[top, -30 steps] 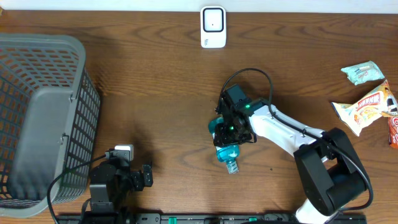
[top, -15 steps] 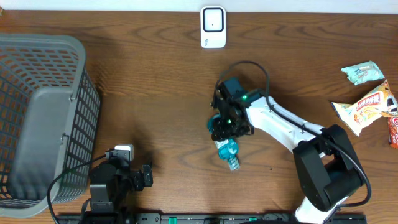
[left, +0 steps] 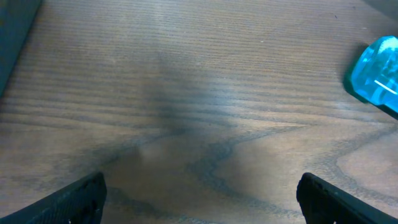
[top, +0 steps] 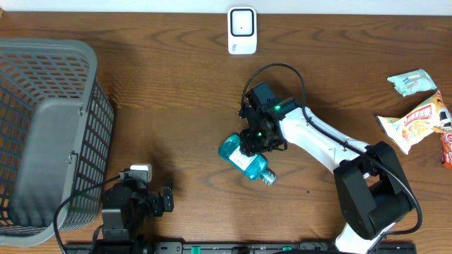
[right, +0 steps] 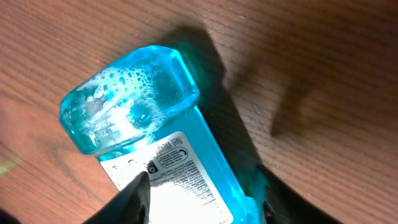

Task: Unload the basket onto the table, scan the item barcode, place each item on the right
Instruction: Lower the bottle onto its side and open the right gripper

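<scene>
Straddles the bottle [top: 246, 164] with the right gripper [right: 202, 198]; cannot tell whether clamped or loose. Shows the bottle on its side on the table [top: 176, 99], well apart from the scanner [top: 241, 30], toward the robot. Holds the left gripper [left: 199, 196] wide open, farther from the scanner.

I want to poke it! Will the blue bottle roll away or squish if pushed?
The blue bottle lies on its side on the table, so a push may rock or slide it; its flat-edged faces probably stop a long roll. Its clear walls look like hard plastic, likely stiff. The foamy liquid inside suggests sloshing weight.
</scene>
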